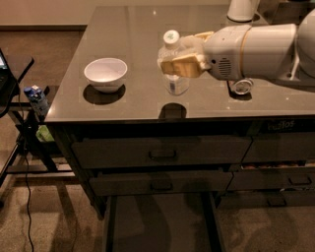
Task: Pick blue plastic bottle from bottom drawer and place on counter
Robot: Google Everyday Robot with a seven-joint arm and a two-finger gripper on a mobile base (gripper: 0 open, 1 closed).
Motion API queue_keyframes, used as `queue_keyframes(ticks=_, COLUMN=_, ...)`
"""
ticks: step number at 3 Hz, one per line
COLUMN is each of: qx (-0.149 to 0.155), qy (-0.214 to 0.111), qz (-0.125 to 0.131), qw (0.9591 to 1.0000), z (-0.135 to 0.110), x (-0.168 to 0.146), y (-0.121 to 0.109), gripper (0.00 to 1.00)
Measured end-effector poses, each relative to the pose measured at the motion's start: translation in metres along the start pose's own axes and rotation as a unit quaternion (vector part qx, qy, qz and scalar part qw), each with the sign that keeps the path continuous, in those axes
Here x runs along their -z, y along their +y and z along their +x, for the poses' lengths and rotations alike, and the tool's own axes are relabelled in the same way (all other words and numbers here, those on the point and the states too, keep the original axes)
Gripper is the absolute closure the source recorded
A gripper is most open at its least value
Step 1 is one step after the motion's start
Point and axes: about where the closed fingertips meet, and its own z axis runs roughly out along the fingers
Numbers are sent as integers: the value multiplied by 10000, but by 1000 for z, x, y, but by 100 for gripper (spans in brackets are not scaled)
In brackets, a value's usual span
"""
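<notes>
The blue plastic bottle (175, 66) is a clear ribbed bottle with a white cap. It stands upright, held above the counter (138, 39), with its dark shadow on the counter near the front edge. My gripper (181, 61) comes in from the right on a thick white arm and is shut on the bottle's middle with tan fingers (182, 67). The bottom drawer (160, 224) stands pulled open below the cabinet, its flat floor bare.
A white bowl (105, 74) sits on the counter's left part. A white object (242, 9) stands at the far back. Two shut drawer fronts (162, 152) face me. A small blue-topped carton (36, 97) sits on a stand to the left.
</notes>
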Motion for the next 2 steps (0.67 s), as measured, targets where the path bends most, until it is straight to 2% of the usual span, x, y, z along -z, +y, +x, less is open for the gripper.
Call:
queue_keyframes(ticks=1, qx=-25, qy=27, qz=-49, qw=10000, z=-1, x=-1, y=-1, gripper=100)
queue_keyframes(ticks=2, qx=-262, qy=-27, qz=-116, qw=9996, z=-5, x=-3, y=-14, gripper=100)
